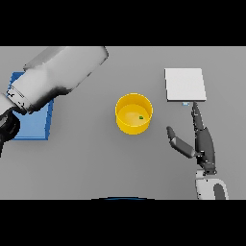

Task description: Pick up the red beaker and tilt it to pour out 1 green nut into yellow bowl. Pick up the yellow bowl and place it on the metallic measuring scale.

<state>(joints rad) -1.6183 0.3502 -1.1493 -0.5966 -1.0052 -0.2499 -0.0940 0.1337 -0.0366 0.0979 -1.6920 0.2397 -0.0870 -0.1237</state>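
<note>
- A green nut (141, 116) lies inside the yellow bowl (134, 114), right of its middle, so the pour looks done
- No beaker shows anywhere in the head view; it may be hidden under the left arm, which I cannot tell
- What is left, by my reading: lifting the bowl and setting it on the scale (185, 84)
- The bowl stands upright on the table (96, 158), near the middle of the scene, not yet on the scale; the scale lies up and to the right of it, apart from it
- The right hand (199, 141) is to the right of the bowl and a little nearer the robot, apart from it, with bare table between; its fingers are straight and its thumb spread toward the bowl, holding nothing, and its fingertips reach up close to the scale's near edge
- The left hand (7, 129) shows at the left edge by a blue tray (36, 122), well apart from the bowl; whether its fingers are spread or curled I cannot tell
</note>
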